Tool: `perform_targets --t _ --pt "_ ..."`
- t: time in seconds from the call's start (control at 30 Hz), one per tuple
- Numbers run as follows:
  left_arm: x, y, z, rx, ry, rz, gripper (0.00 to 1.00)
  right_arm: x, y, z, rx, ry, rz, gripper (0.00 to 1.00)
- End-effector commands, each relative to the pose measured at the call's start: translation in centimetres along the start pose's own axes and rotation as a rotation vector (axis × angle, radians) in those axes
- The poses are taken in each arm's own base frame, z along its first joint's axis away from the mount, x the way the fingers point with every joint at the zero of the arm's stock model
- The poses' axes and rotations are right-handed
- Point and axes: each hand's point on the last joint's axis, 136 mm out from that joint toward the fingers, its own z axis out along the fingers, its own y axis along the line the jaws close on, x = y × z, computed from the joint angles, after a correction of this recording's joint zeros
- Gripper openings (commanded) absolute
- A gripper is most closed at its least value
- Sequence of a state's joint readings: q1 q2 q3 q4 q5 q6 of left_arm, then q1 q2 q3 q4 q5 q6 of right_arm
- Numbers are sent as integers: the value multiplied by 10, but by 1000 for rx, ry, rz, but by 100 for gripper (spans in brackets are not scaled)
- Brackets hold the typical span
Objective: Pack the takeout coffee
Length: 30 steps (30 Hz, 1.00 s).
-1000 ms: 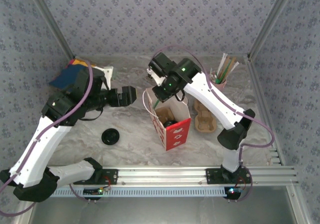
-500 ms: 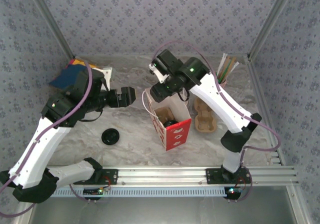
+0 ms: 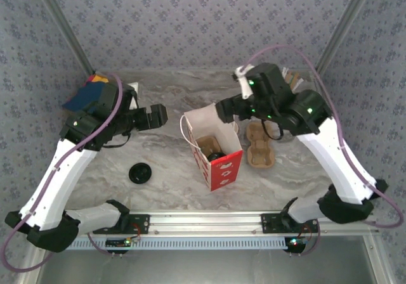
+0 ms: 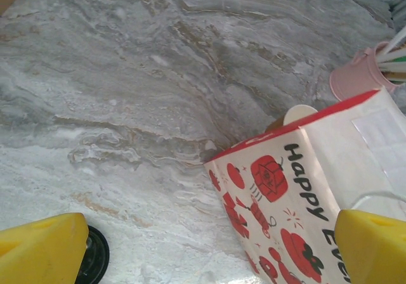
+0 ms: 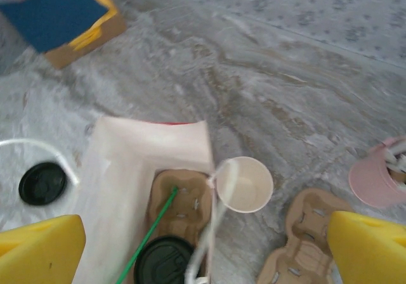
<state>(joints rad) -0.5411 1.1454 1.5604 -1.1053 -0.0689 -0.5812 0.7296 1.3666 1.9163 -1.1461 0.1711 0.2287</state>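
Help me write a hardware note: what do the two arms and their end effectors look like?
The left arm and right arm match: white shell links, black joints and bases, a thin purple cable looping along each. Green lights glow on the right arm's black housings. The left end effector and right end effector are black, with blocky yellow fingers.

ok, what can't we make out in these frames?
Left wrist: paper cup, all but its rim behind the bag.
Left wrist: loose black lid, partly behind the left hand, cut by the bottom edge.
Right wrist: lid in the bag, cut by the bottom edge; what sits under it is hidden.
Right wrist: pink cup, blurred, cut by the right edge.
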Motion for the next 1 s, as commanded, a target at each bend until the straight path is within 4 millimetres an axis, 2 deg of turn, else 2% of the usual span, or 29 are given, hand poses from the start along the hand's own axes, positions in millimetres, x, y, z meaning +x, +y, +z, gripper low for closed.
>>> perform_targets --t 0.0,0.2,0.4,0.6,0.97 --pt "-6 9 -1 -34 -4 -18 100 -3 -25 1 13 -60 161 100" --pt "-12 22 12 -97 31 -34 100 26 -62 2 34 -52 310 100" --pt "-17 43 34 -176 71 -71 100 44 -75 5 23 -39 364 100" --pt "-28 84 58 -298 105 -118 99 44 -76 7 -5 -44 369 100" --pt "-54 178 104 -498 134 -225 86 32 -60 16 -92 -32 363 100"
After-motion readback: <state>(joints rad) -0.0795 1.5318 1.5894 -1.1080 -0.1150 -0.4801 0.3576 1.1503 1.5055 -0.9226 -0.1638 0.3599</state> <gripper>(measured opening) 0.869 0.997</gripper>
